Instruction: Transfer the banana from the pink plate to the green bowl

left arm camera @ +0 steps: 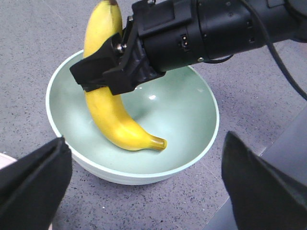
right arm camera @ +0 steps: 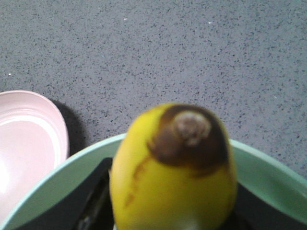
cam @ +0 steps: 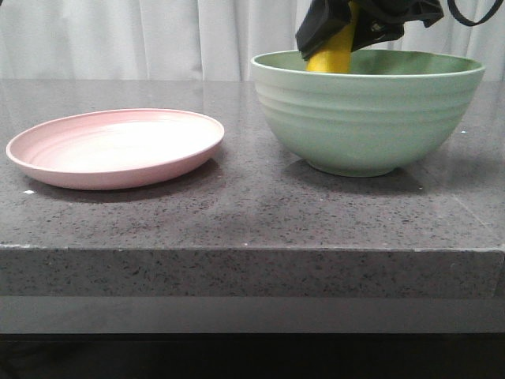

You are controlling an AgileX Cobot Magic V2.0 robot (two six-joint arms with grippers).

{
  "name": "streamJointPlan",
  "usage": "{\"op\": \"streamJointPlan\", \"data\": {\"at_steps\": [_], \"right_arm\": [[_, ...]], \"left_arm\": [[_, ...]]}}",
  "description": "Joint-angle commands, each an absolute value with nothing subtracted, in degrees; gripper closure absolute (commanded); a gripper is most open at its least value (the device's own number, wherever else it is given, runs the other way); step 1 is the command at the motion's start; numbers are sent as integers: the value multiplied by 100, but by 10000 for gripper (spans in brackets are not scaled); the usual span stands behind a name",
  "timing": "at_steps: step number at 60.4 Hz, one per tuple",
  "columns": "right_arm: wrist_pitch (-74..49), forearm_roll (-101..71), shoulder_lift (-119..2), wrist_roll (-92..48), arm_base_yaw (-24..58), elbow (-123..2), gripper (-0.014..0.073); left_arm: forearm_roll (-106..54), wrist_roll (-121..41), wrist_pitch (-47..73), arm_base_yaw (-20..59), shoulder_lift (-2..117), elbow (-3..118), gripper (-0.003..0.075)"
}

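My right gripper [left arm camera: 108,69] is shut on the yellow banana [left arm camera: 112,112], holding it steeply tilted inside the mint-green bowl [left arm camera: 196,115]. Its lower tip hangs close to the bowl's inner wall; whether it touches is unclear. From the front, the banana [cam: 335,51] pokes above the green bowl [cam: 367,118] rim under the right gripper [cam: 339,31]. In the right wrist view the banana's dark end [right arm camera: 189,132] fills the middle, with black fingers [right arm camera: 93,194] on both sides. The pink plate [cam: 114,146] lies bare at the left. My left gripper [left arm camera: 146,184] hovers open above the bowl's near rim, holding nothing.
The bowl and plate stand on a dark speckled stone counter [cam: 252,221] whose front edge runs across the lower part of the front view. A pale curtain [cam: 142,35] hangs behind. The plate's rim [right arm camera: 29,139] lies close beside the bowl.
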State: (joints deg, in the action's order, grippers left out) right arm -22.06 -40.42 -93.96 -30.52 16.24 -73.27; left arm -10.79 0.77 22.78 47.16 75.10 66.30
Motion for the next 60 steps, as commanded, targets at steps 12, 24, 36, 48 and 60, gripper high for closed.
{"op": "streamJointPlan", "data": {"at_steps": [12, 24, 36, 48, 60], "right_arm": [[-1984, -4112, -9151, -3128, 1586, -7541, 204], [-2026, -4112, -9151, -3128, 1586, -7541, 155], [-2020, -4112, -9151, -3128, 1586, -7541, 151], [-2173, -4112, -9026, -3128, 1554, -7541, 159], [-2544, -4094, -8563, -3128, 1262, -7541, 159]], "left_arm": [[-1101, 96, 1811, 4761, 7307, 6845, 100], [-1101, 96, 1832, 4761, 7307, 6845, 100], [-1101, 96, 1832, 4761, 7307, 6845, 100], [-1101, 96, 1832, 4761, 7307, 6845, 100], [-760, 96, 1672, 4567, 7307, 6845, 111]]}}
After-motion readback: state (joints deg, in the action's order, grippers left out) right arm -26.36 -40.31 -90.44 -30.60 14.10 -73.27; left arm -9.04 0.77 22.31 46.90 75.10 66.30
